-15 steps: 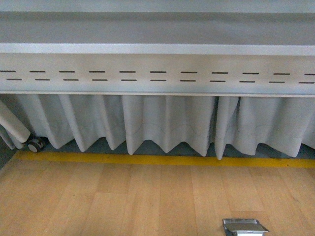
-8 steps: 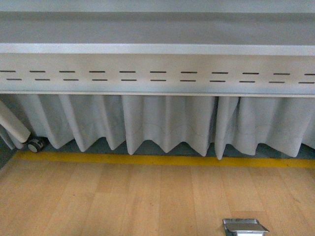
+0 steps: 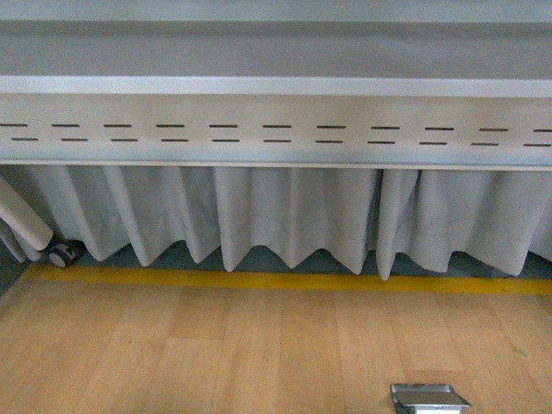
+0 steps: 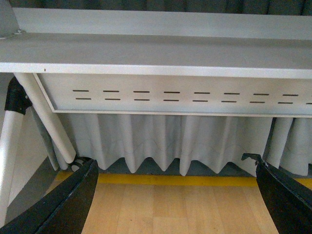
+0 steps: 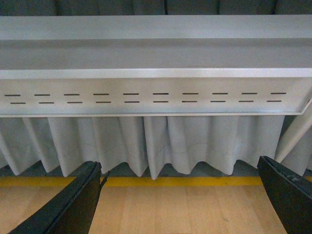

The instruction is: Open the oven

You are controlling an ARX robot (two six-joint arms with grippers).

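Left gripper [image 4: 170,162] stands wide open. Its two black fingers [image 4: 68,204] sit at opposite lower corners of the left wrist view, with nothing between them and nothing touching them. The right gripper [image 5: 179,163] is spread just as wide, its dark fingers also far apart at the edges of the right wrist view, and it too holds nothing.

The oven shows in none of the three views, so where it stands cannot be told.

All three cameras face a long grey metal beam [image 3: 276,134], which runs across the front view and carries two rows of short dark slots. A flat grey surface [image 3: 276,52] lies above the beam. A pale grey pleated curtain [image 3: 293,216] hangs below it, its hem falling in zigzag points just short of the floor. A yellow stripe [image 3: 276,280] runs along the floor at the foot of the curtain. The light wood-pattern floor [image 3: 216,354] spreads from the stripe toward the robot.

At the left edge of the front view a white tube leg [image 3: 21,220] slants down to a small caster wheel [image 3: 60,254], which sits by the stripe. At the bottom right of that view a shiny metal box [image 3: 427,398] is set in the floor, cut off by the frame. The left wrist view also shows the slanted white leg, beside a second white post with a black collar [image 4: 17,97].
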